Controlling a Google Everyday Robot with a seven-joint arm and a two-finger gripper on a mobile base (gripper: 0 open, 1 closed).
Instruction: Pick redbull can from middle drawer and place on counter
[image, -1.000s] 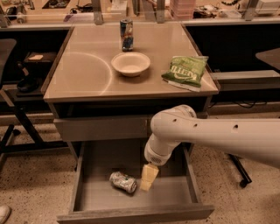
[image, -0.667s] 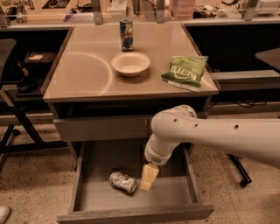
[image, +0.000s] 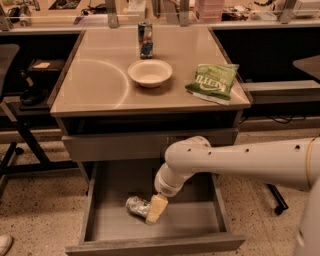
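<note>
The redbull can (image: 135, 204), small, silvery and dented, lies on its side on the bare grey floor of the open middle drawer (image: 195, 220), left of centre. My gripper (image: 156, 209) hangs from the white arm (image: 235, 162) that comes in from the right. It is down inside the drawer at the can's right end and covers that end. The beige counter (image: 95, 82) is above, with a faint circular sheen at its left.
On the counter stand a taller blue and silver can (image: 145, 39) at the back, a white bowl (image: 150, 73) in the middle and a green chip bag (image: 214, 81) at the right. A shut drawer front (image: 115, 146) sits just above the open drawer. A dark chair (image: 20, 95) stands at the left.
My gripper has moved left and slightly down inside the drawer, from beside the can to right against its right end. The can lies in nearly the same place.
</note>
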